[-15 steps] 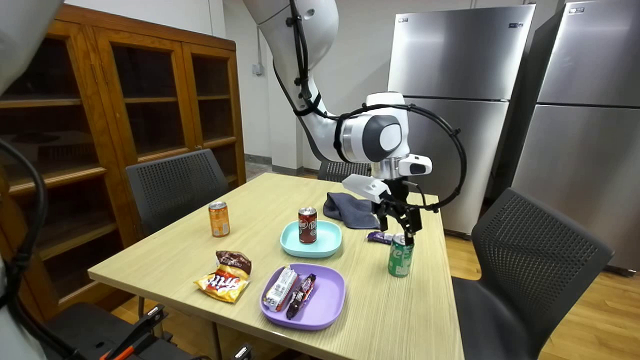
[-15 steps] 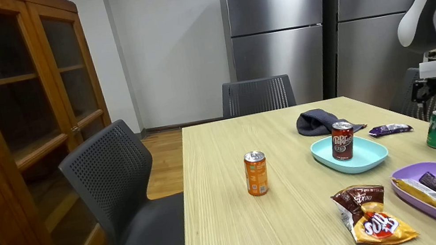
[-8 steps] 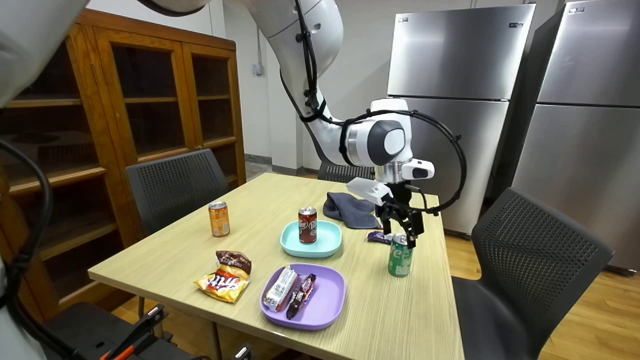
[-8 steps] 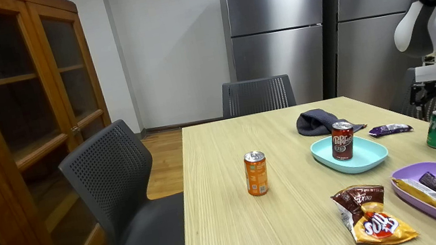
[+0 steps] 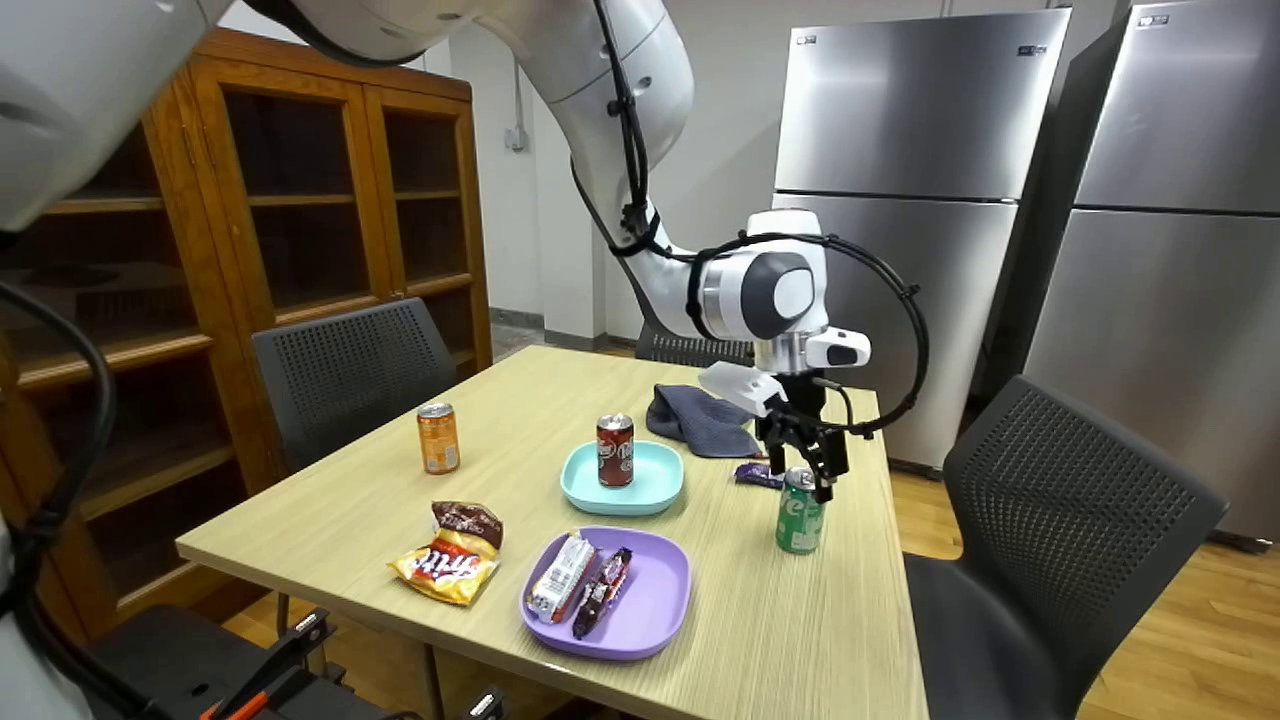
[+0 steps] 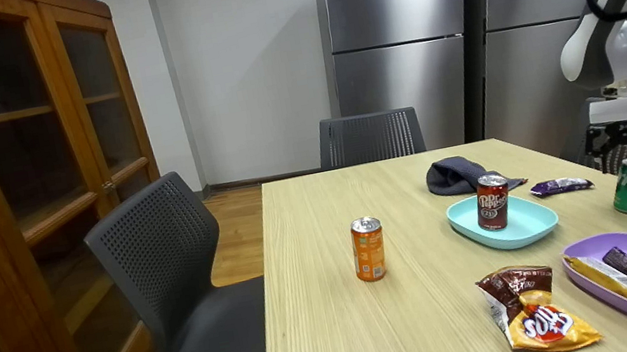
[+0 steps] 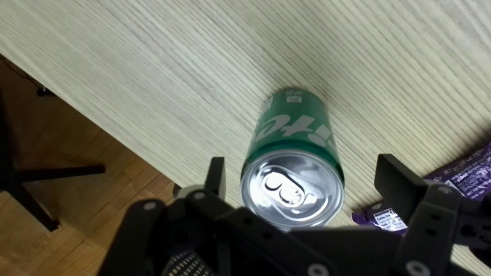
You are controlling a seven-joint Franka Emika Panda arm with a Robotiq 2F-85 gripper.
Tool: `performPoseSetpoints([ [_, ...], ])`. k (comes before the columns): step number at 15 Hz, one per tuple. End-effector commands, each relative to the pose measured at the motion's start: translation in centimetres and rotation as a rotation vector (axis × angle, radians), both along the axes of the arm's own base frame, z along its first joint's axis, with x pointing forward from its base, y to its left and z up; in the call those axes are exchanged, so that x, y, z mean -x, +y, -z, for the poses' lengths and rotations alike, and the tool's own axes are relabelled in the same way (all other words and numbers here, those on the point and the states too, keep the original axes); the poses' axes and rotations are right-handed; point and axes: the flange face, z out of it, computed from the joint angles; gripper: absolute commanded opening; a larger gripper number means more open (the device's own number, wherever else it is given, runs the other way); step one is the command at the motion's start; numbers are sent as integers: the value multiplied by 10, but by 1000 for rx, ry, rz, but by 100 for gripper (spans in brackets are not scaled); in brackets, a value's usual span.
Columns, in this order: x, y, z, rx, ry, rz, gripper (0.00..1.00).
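Note:
My gripper (image 7: 305, 178) is open above the green soda can (image 7: 293, 126). In the wrist view the can's silver lid lies between the two fingers, with a gap on either side and no contact visible. The can stands upright on the table near its edge, and in an exterior view a fingertip of the gripper (image 5: 800, 480) overlaps its top (image 5: 800, 525). Close by lies a purple snack wrapper (image 6: 560, 186), partly hidden behind one finger in the wrist view.
A dark red can (image 5: 615, 452) stands on a turquoise plate (image 5: 655, 492). Two wrapped bars lie on a purple plate (image 5: 660, 600). An orange can (image 6: 368, 250), a chip bag (image 6: 538, 317) and a dark cloth (image 6: 455, 173) are also on the table; chairs surround it.
The gripper has come down a little toward the green can, shifting right in one exterior view and left in another. It has stayed open. The cans, plates and snacks have not moved.

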Motion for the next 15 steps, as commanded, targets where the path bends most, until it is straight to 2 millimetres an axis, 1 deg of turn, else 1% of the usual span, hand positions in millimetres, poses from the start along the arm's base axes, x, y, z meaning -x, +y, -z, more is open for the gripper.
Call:
performPoseSetpoints([
  [1, -9, -6, 1, -11, 13, 34, 100],
  [6, -10, -10, 3, -11, 17, 36, 100],
  [7, -10, -10, 2, -11, 7, 30, 75],
  [8, -10, -10, 2, -14, 8, 28, 74],
  [12, -9, -11, 0, -16, 3, 29, 41],
  [15, -8, -10, -1, -16, 0, 26, 40],
])
